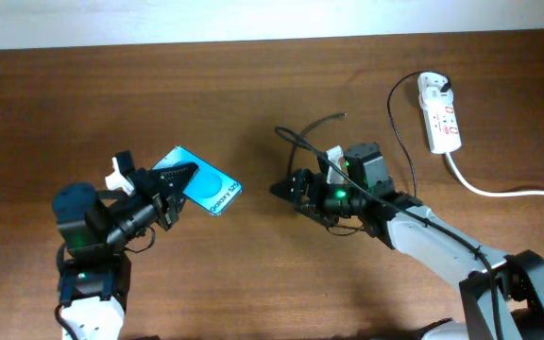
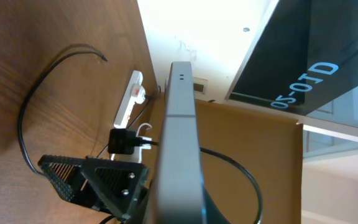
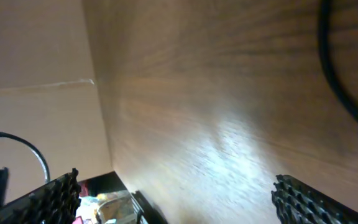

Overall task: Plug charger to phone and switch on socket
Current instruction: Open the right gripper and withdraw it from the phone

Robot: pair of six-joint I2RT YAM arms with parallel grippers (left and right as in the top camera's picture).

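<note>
The phone (image 1: 208,190), blue with dark text, is lifted off the table and tilted in my left gripper (image 1: 176,181), which is shut on its left end. In the left wrist view the phone (image 2: 179,118) shows edge-on beside one finger. The white socket (image 1: 441,114) lies at the far right, with the charger's black plug (image 1: 440,85) in its far end. The thin black charger cable (image 1: 297,142) loops over the table, its free tip near the middle back. My right gripper (image 1: 284,189) is open and empty, just above the wood (image 3: 179,199), right of the phone.
The socket's thick white cord (image 1: 499,192) curves off to the right edge. The socket (image 2: 128,102) and cable loop (image 2: 25,112) also show in the left wrist view. A stretch of black cable (image 3: 340,81) crosses the right wrist view's upper right.
</note>
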